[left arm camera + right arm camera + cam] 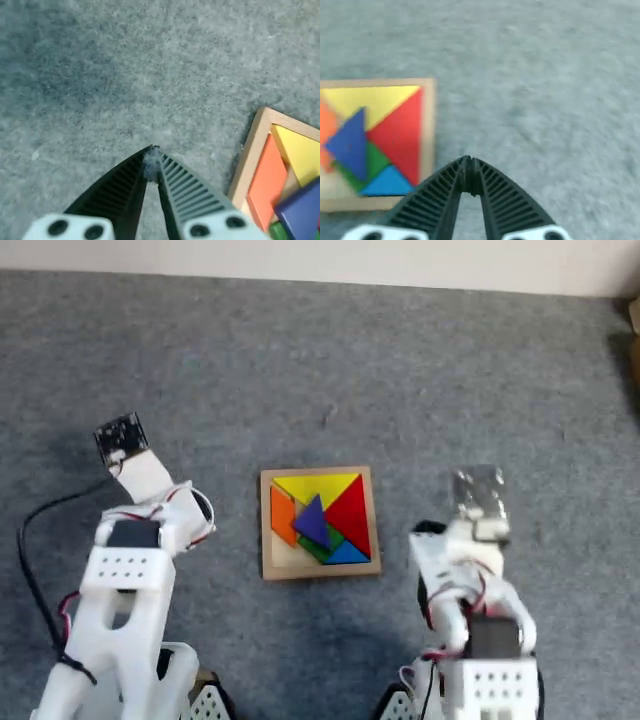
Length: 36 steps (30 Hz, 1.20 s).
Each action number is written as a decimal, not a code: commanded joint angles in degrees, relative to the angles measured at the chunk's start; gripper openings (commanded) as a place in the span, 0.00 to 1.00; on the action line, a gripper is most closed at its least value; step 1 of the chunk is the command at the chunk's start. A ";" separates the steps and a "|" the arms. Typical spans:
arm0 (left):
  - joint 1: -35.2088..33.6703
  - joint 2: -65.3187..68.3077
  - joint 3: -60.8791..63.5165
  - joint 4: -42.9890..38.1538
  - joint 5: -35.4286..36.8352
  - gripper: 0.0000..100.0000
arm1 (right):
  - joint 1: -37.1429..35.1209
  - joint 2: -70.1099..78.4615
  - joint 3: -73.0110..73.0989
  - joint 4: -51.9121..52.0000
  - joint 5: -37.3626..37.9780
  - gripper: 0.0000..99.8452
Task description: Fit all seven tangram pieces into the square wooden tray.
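Observation:
The square wooden tray (268, 570) lies on the grey carpet between the two arms. In it lie a yellow triangle (315, 487), a red triangle (352, 512), an orange piece (281, 516), a green piece (322, 547) and a light blue triangle (348, 553). A dark blue triangle (312, 521) rests tilted on top of the others. My left gripper (152, 152) is shut and empty over carpet, left of the tray (248, 157). My right gripper (468, 161) is shut and empty, right of the tray (428, 127).
Grey carpet (330, 370) covers the whole work area, with open room behind the tray. A pale wall edge (320, 255) runs along the back. A black cable (30, 570) trails beside the left arm's base.

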 commanded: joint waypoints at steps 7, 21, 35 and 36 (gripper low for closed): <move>-5.49 -2.07 3.03 -6.86 -0.53 0.00 | -20.00 34.42 -25.19 -1.98 0.62 0.01; -13.05 -1.89 3.47 -11.60 -0.44 0.00 | -31.08 64.31 -36.97 -17.71 0.62 0.01; -12.88 -1.89 3.47 -11.60 -0.44 0.00 | -32.57 83.74 -44.79 -20.44 0.97 0.01; -12.88 -1.89 3.47 -11.60 -0.44 0.00 | -32.48 84.88 -45.58 -20.44 0.97 0.01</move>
